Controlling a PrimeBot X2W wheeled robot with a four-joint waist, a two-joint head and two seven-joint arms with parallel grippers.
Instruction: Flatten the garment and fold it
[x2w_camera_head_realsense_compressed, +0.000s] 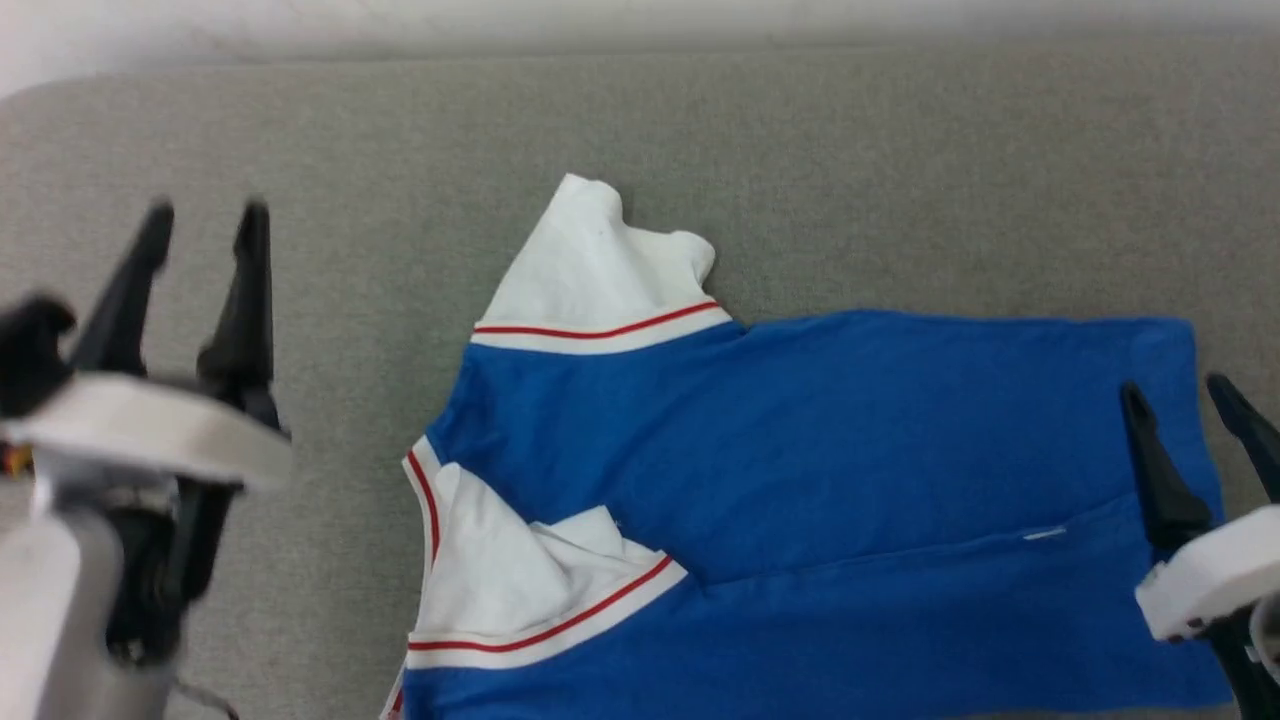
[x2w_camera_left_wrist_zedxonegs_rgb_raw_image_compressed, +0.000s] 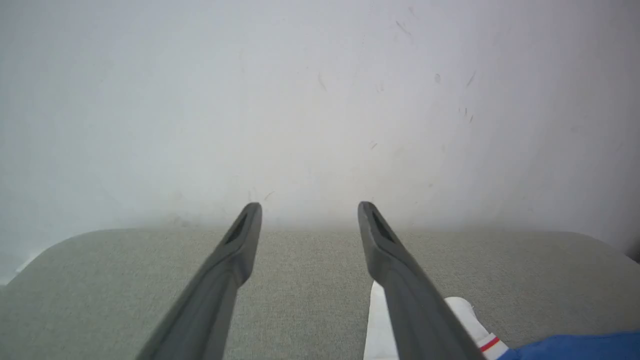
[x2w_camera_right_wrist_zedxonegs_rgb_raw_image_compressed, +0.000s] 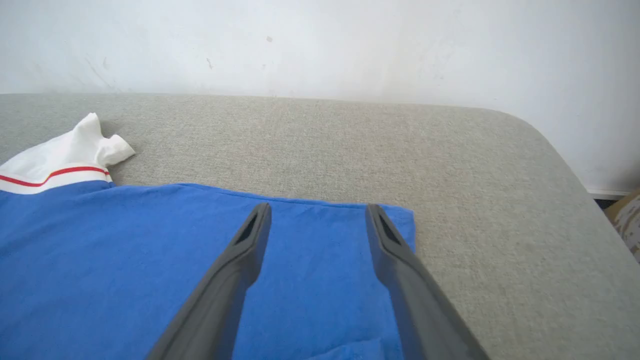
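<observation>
The garment (x2w_camera_head_realsense_compressed: 800, 460), a bright blue T-shirt with white sleeves and red stripes, lies on the grey cushion with its collar end to the left and its hem to the right. One white sleeve (x2w_camera_head_realsense_compressed: 600, 270) points toward the far edge, the other (x2w_camera_head_realsense_compressed: 510, 590) is crumpled near the front. My left gripper (x2w_camera_head_realsense_compressed: 205, 220) hovers open over bare cushion, well left of the shirt. My right gripper (x2w_camera_head_realsense_compressed: 1180, 395) stands open above the hem's right end, with nothing between its fingers (x2w_camera_right_wrist_zedxonegs_rgb_raw_image_compressed: 240, 250). In the left wrist view the open left gripper (x2w_camera_left_wrist_zedxonegs_rgb_raw_image_compressed: 307, 210) points at the wall, the white sleeve (x2w_camera_left_wrist_zedxonegs_rgb_raw_image_compressed: 377, 325) partly behind one finger.
The grey cushioned surface (x2w_camera_head_realsense_compressed: 850, 180) runs back to a white wall (x2w_camera_head_realsense_compressed: 640, 20). Its rounded right corner (x2w_camera_right_wrist_zedxonegs_rgb_raw_image_compressed: 550, 150) drops off beside a patterned object (x2w_camera_right_wrist_zedxonegs_rgb_raw_image_compressed: 627, 220). Bare cushion lies left of and behind the shirt.
</observation>
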